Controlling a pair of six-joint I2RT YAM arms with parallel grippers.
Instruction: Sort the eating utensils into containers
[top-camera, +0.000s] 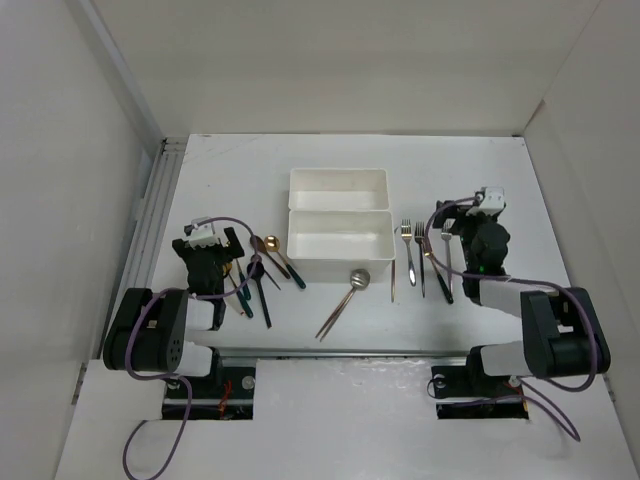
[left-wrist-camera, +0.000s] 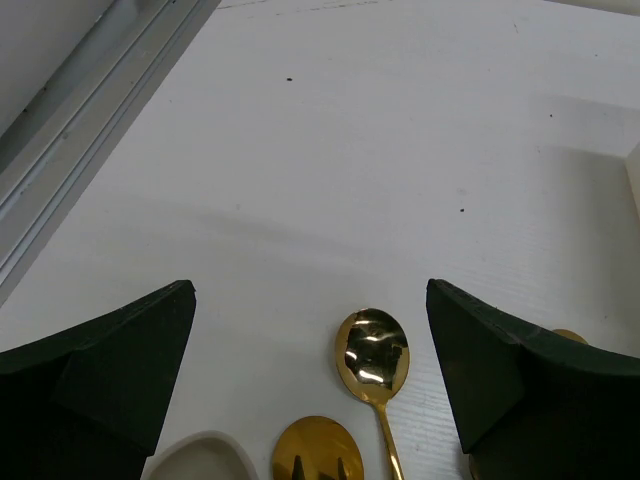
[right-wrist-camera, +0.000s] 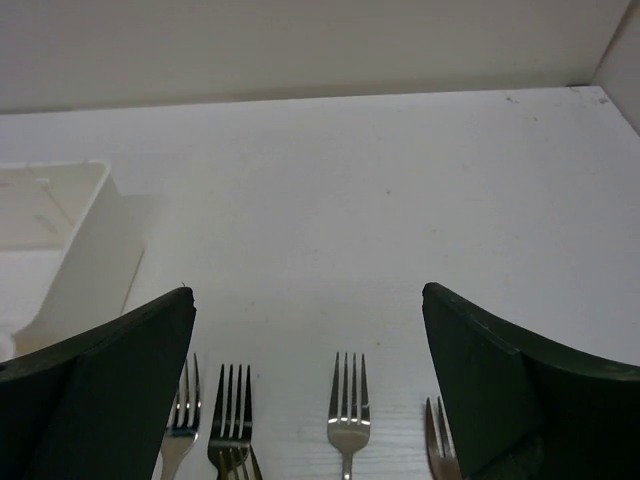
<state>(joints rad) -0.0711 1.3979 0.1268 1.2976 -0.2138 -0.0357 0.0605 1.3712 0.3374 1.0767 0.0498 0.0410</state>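
Left hand (left-wrist-camera: 310, 296): fingers apart, holding nothing, above gold spoon (left-wrist-camera: 372, 355).
Right hand (right-wrist-camera: 308, 296): fingers apart, empty, over forks (right-wrist-camera: 347, 410).
Trays (top-camera: 338, 171): two, white, touching, mid-counter (top-camera: 220, 180).
Silver spoon (top-camera: 359, 278): just before near tray.

Left tool (left-wrist-camera: 310, 300), dark green fingers (left-wrist-camera: 120, 370) spread wide at the lower corners. Between them on the white bench (left-wrist-camera: 350, 150): a shiny gold spoon bowl (left-wrist-camera: 372, 355), a second gold spoon bowl (left-wrist-camera: 318, 450) (partly cropped) and a pale rounded object (left-wrist-camera: 200, 455), unidentifiable. Grey metal rail (left-wrist-camera: 90, 90), upper left.
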